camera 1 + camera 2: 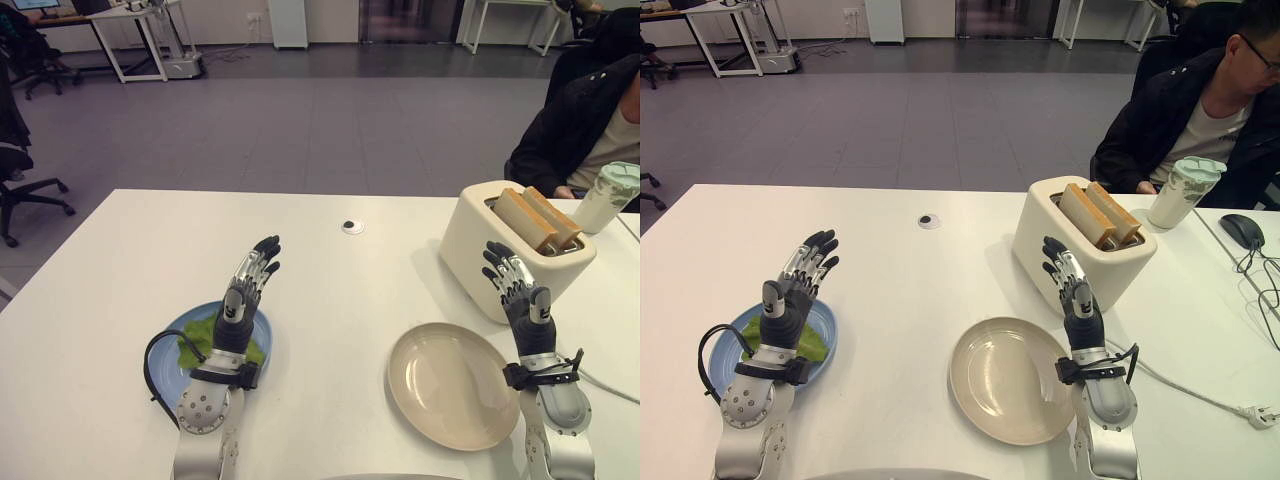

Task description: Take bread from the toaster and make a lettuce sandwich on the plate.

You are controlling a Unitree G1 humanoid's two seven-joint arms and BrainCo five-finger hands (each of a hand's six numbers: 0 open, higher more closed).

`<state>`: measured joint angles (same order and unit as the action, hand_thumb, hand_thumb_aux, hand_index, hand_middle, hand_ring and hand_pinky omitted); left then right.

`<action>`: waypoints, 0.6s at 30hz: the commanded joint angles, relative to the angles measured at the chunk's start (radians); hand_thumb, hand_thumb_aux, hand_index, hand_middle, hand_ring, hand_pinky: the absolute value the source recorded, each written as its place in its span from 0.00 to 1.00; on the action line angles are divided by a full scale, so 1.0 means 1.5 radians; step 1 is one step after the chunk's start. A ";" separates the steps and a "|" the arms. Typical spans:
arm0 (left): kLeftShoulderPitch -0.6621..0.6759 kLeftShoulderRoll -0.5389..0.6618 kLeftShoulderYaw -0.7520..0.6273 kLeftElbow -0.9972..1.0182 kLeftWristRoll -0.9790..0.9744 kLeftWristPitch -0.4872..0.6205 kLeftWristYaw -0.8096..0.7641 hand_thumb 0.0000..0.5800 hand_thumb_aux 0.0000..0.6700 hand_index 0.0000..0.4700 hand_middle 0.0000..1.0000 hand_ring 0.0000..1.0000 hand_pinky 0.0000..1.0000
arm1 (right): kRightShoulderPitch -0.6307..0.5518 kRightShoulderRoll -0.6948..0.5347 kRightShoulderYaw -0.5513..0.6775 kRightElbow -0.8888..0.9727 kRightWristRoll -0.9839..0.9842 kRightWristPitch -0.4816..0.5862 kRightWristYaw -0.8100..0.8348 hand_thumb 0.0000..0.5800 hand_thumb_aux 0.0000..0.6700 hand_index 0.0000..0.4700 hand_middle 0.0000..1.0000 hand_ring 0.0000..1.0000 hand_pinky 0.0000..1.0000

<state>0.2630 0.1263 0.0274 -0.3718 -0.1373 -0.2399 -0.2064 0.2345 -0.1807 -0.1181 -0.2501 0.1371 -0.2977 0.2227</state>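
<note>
A cream toaster (pixel 500 245) stands at the right of the white table with two bread slices (pixel 537 219) sticking up from its slots. In front of it lies an empty beige plate (pixel 450 385). At the left, a blue plate (pixel 262 327) carries a green lettuce leaf (pixel 197 342). My left hand (pixel 243 290) hovers above the blue plate, fingers extended and holding nothing. My right hand (pixel 518 290) is held upright between the beige plate and the toaster, fingers straight and empty.
A lidded cup (pixel 607 197) stands behind the toaster at the table's right edge. A computer mouse (pixel 1243 231) and cables (pixel 1200 395) lie at the far right. A small round insert (pixel 351 227) sits in the tabletop's middle back.
</note>
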 commanded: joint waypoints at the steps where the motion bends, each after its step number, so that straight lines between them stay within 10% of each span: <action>1: 0.002 -0.001 -0.001 0.004 0.004 0.003 0.002 0.00 0.00 0.00 0.00 0.00 0.00 | -0.008 -0.009 -0.008 -0.006 -0.003 0.004 0.000 0.00 0.00 0.00 0.00 0.00 0.00; 18: 0.005 -0.011 -0.009 -0.001 0.011 -0.008 0.012 0.00 0.00 0.00 0.00 0.00 0.00 | -0.166 -0.251 -0.212 0.095 -0.069 0.099 -0.029 0.01 0.00 0.00 0.00 0.00 0.00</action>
<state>0.2627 0.1164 0.0210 -0.3731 -0.1365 -0.2506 -0.1922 0.0101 -0.4871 -0.4054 -0.1867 0.0755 -0.1719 0.1714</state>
